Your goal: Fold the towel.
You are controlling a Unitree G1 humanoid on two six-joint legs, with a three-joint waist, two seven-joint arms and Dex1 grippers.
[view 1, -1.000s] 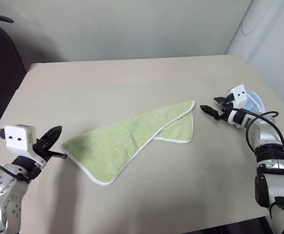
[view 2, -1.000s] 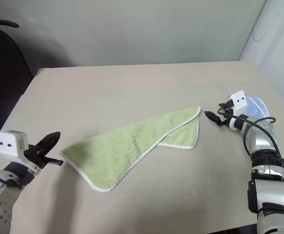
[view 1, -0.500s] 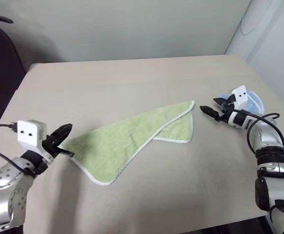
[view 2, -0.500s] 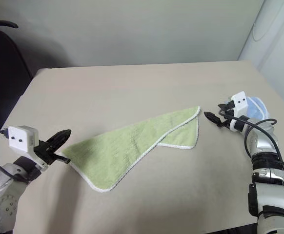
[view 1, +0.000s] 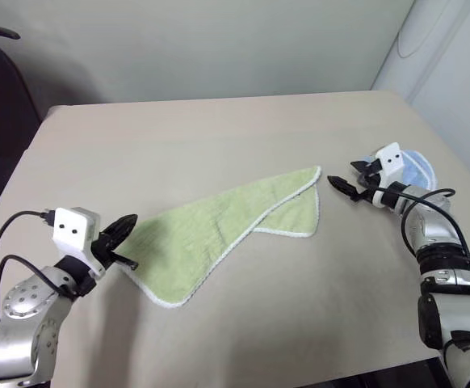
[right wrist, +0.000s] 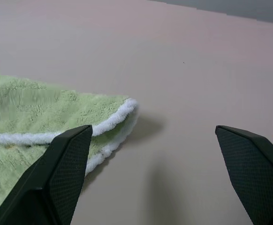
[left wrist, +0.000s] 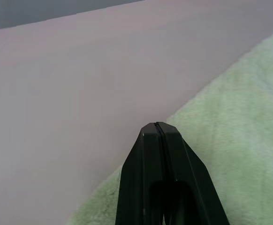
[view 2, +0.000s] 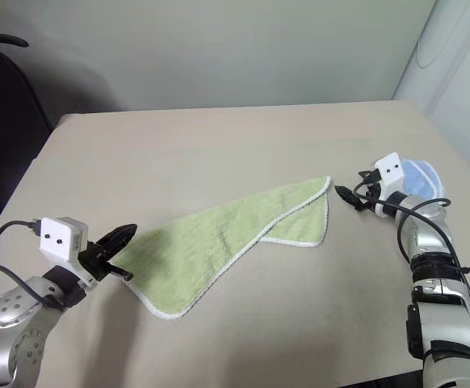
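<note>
Lying folded into a rough triangle on the table [view 1: 219, 121], the towel [view 1: 219, 234] stretches between both grippers. Its near-left corner sits under the left gripper [view 1: 130, 242], whose jaws are pressed together with no cloth between them. Its far-right corner lies just beside the right gripper [view 1: 340, 182], jaws spread wide, not touching it.

Wide-spread gripper [right wrist: 157, 183] fingers frame the towel's [right wrist: 38, 105] white-edged corner.
</note>
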